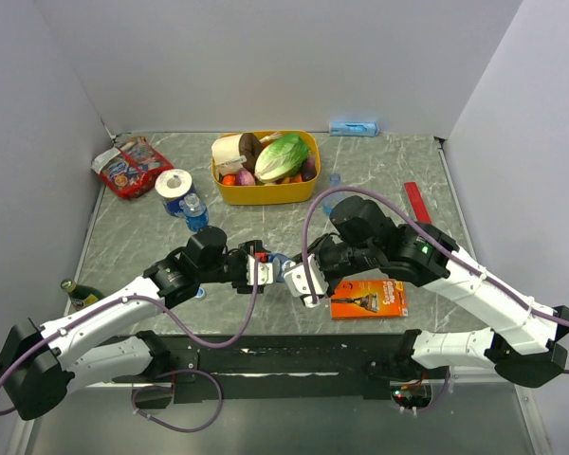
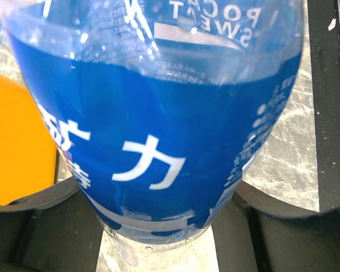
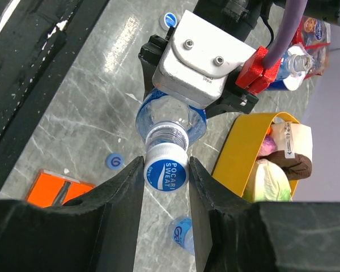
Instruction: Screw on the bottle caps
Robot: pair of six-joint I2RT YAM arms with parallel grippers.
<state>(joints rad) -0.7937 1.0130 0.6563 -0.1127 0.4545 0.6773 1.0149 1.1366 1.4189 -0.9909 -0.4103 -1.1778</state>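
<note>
Your left pincer (image 2: 165, 229) grips the bottle (image 2: 158, 113), your right pincer (image 3: 166, 170) pinches the bottle cap (image 3: 166, 175): keep it square as you twist.

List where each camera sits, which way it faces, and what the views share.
Top: above and behind the arms, looking down on the table; both arms, left tool and right tool show.
Left wrist: on the left arm, facing the bottle, its blue label close up; its own fingers flank it.
Right wrist: on the right arm, looking along its fingers at the cap; the left tool shows beyond.
Shared: all three show the bottle; both wrist views catch the yellow tub.
</note>
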